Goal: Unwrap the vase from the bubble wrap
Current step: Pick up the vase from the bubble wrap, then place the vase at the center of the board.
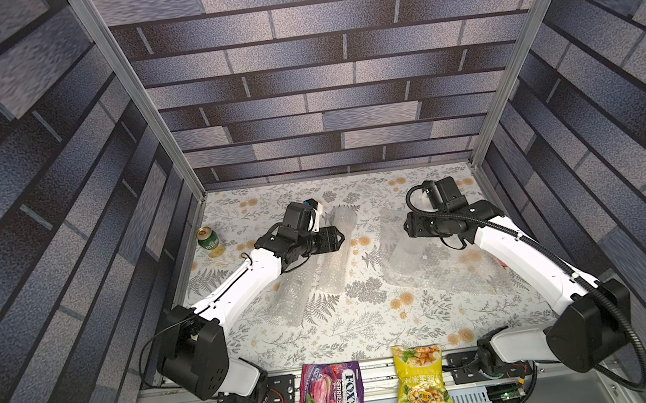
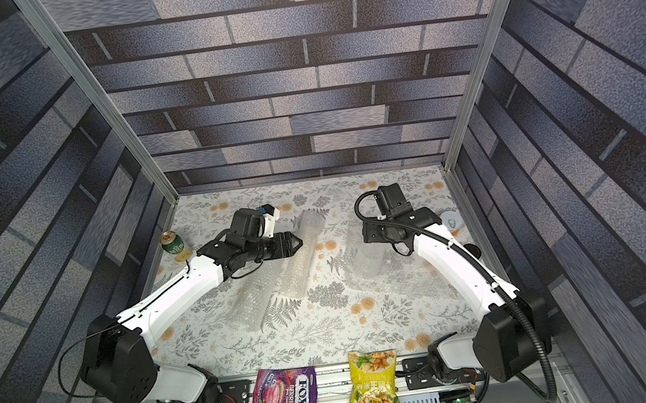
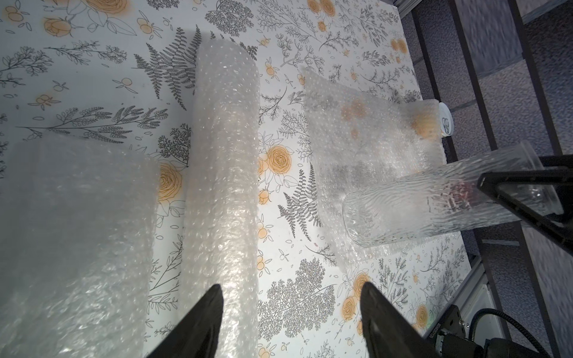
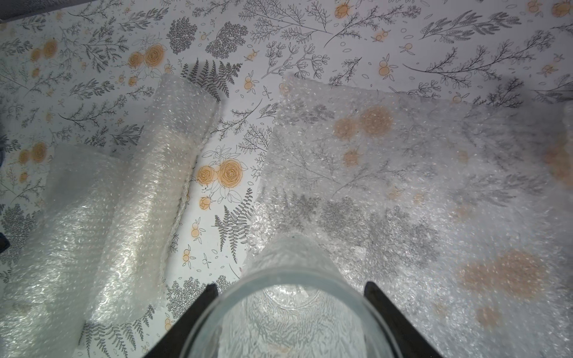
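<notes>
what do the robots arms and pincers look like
The left arm and right arm have white link shells and bulky black joints. The left pincer and right pincer each have two black, tapering fingers. A ribbed black hose runs along the right arm; a thin black wire loops by the left.
</notes>
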Available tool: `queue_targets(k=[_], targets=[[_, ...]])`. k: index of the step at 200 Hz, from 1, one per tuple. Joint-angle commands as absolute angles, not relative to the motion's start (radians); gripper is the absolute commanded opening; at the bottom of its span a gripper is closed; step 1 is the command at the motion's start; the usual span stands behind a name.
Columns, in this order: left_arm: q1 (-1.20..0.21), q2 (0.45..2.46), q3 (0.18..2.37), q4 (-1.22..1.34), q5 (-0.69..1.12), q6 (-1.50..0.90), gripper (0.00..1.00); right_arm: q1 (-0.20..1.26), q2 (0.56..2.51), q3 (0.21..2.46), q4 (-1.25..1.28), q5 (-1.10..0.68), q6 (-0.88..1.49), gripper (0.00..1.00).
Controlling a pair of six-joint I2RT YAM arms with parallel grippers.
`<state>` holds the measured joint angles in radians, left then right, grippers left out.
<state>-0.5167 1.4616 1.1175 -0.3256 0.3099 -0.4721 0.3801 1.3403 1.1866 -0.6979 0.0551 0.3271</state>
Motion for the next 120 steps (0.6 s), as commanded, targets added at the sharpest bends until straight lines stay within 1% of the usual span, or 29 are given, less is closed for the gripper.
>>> queue_targets(k=[1, 32, 84, 120], targets=[[-0.522, 1.470, 1.150, -0.338, 0.305, -0.467, 0.71, 0.395, 1.322, 1.257, -0.635, 0.086, 0.303, 0.22], [-0.520, 1.481, 1.158, -0.337, 0.304, -0.465, 0.71, 0.405, 1.365, 1.322, -0.607, 0.119, 0.278, 0.18], [-0.516, 1.492, 1.166, -0.340, 0.305, -0.461, 0.71, 0.416, 1.481, 1.443, -0.576, 0.151, 0.225, 0.17], [-0.504, 1.500, 1.179, -0.344, 0.308, -0.454, 0.71, 0.418, 1.595, 1.605, -0.591, 0.169, 0.173, 0.17]])
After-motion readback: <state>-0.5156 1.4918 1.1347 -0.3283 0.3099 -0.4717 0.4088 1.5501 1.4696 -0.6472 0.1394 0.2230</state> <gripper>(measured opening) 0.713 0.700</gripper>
